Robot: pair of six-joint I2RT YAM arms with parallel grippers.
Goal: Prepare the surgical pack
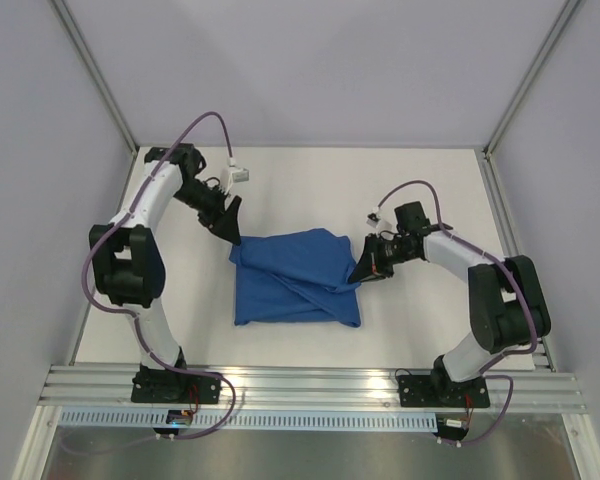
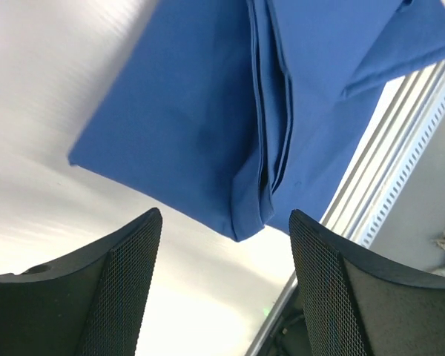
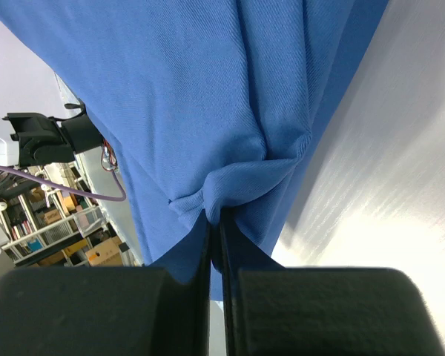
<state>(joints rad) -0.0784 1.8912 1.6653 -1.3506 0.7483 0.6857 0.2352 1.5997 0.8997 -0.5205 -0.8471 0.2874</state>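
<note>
Lying folded in the middle of the white bench (image 1: 420,190), the royal-blue drape (image 1: 295,285) forms a loose rectangular bundle with layered edges. The right pincer (image 1: 361,270) is clenched on a bunched fold at the bundle's right edge. The left pincer (image 1: 234,236) is spread wide at the far-left corner, with nothing gripped between its fingers.

Robotics lab — white bench (image 1: 410,190) w/ alu frame rails (image 1: 310,385), grey enclosure panels (image 1: 310,60), cluttered storage shelves (image 3: 55,222) behind
</note>
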